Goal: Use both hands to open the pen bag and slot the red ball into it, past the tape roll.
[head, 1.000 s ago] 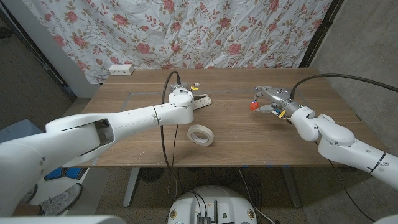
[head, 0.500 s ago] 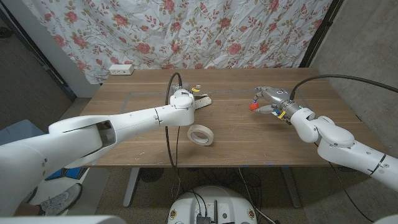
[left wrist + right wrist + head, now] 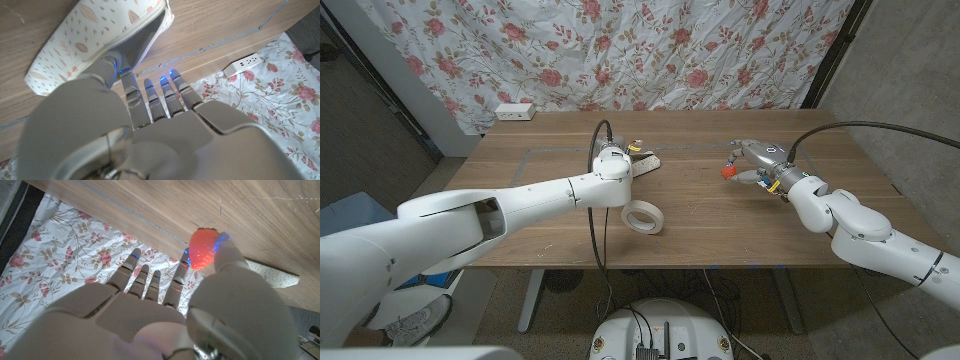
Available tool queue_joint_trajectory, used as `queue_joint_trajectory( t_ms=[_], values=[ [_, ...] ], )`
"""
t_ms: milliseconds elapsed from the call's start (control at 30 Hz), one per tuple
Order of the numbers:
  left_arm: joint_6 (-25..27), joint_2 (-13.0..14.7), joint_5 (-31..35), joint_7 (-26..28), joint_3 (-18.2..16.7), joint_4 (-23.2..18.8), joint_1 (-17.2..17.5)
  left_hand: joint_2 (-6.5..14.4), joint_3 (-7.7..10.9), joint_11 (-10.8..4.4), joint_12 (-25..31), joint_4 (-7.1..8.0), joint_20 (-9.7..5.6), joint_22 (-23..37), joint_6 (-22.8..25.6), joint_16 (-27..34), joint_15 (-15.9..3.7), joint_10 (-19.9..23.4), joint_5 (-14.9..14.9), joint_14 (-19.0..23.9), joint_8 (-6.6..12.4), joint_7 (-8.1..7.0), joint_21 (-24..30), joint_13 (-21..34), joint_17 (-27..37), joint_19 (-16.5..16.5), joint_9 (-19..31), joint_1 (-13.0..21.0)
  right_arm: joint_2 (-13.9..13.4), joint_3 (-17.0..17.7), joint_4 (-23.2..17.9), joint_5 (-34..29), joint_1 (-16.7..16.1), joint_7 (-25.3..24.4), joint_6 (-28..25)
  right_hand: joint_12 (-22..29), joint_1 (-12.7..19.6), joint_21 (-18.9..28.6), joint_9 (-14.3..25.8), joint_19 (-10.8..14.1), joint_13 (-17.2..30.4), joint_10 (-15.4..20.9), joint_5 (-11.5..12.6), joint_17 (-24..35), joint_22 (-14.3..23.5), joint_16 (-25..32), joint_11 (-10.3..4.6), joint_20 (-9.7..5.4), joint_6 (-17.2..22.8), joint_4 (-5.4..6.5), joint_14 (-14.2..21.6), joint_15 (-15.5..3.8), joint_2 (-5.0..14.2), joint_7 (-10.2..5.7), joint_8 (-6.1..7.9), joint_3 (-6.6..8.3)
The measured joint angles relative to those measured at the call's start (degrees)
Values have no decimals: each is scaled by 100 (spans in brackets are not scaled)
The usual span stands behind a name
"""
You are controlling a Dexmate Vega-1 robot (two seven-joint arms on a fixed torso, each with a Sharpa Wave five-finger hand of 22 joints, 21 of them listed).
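Barely shifted, right robot hand pinches strawberry-shaped red ball; left robot hand, fingers spread, touches patterned fabric pen bag.

Pen bag: cream fabric with small leaf print, lying on the table, zip end gaping open. Tape roll: white ring, flat on the table, nearer the front edge than the bag. Red object: strawberry-shaped, not round, pinched in the right hand, well apart from the bag.

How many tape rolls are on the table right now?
1. The tape roll lies flat near the table's front edge, in front of the left hand; another could be hidden under the arms.
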Motion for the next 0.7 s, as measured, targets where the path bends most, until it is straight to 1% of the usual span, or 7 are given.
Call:
queue_joint_trajectory(
  t_ms=[133, 333, 433, 467, 500, 633, 700],
  values=[
    [55, 31, 60, 0, 36, -49, 12, -1, -40, 32, 0, 7, 31, 0, 0, 0, 0, 32, 0, 0, 0, 0, 0, 0, 0, 31, 0, 0, 0, 9, -17, 8, -25, -30, -28, 0, 0, 0, 0, 0, 0, 0, 16, 0, 0, 0, 0, 0, 0, 0, 0, 0, 0, 0, 0, 0],
    [180, 84, 149, -21, 125, -140, 13, -30, -47, 31, 0, -1, 12, 0, 0, 0, 2, 31, 0, 45, -33, 0, 0, 0, 0, 50, 0, 30, 0, 13, -27, 22, -47, -46, -54, 0, -1, 0, 0, 0, 0, 0, 16, 0, 0, -1, 0, 0, -1, 0, 0, 0, 0, 0, 0, 0],
    [242, 95, 190, -42, 145, -157, 12, -30, -84, 9, 0, 8, 12, 0, -4, 0, 4, 53, 0, 57, -55, -1, 0, 0, 0, 50, -1, 30, 0, 15, -32, 25, -57, -50, -59, 0, -2, 0, 0, 0, 0, 0, 16, -1, 0, -1, 0, 0, -1, 0, 0, 0, 0, -1, 0, 0],
    [267, 128, 208, -48, 214, -205, -13, -30, -93, -1, 0, -1, 12, 0, -32, 0, -10, 62, 0, 70, -67, -16, 0, 0, 0, 50, -1, 30, 0, 16, -34, 31, -61, -59, -71, 0, -2, 0, 0, 0, 0, 0, 16, -1, 0, -1, 0, 0, -1, 0, 0, 0, 0, -1, 0, 0],
    [275, 128, 213, -51, 214, -205, -13, -48, -93, -1, 0, -1, 12, 0, -65, 0, -10, 62, 0, 71, -77, 20, 0, 0, 0, 50, -1, 48, 0, 16, -35, 31, -62, -60, -71, 0, -5, 0, 0, 0, 0, 0, 16, -1, 0, -1, 0, 0, -1, 0, 0, 0, 2, -1, 0, 0],
    [346, 163, 257, -82, 294, -258, -47, -53, -117, 20, 0, 23, 12, 0, -98, 0, -10, 82, 0, 70, -97, 53, 0, 0, 0, 49, -1, 53, 0, 18, -45, 39, -80, -77, -104, 0, -26, 0, 0, 1, 0, 0, 16, 22, 0, -1, 0, 0, 1, 0, 0, 0, 23, 1, 0, 0],
    [365, 177, 270, -90, 319, -272, -64, -72, -141, 20, 0, -1, 12, 0, -116, 0, -10, 82, 0, 70, -101, 72, 0, 0, 0, 49, -1, 72, 1, 18, -50, 41, -85, -79, -109, 1, -27, 0, 0, 1, 0, 0, 16, 28, 0, -1, 0, 0, 13, 16, 0, 0, 23, 13, 0, -17]
  ],
)
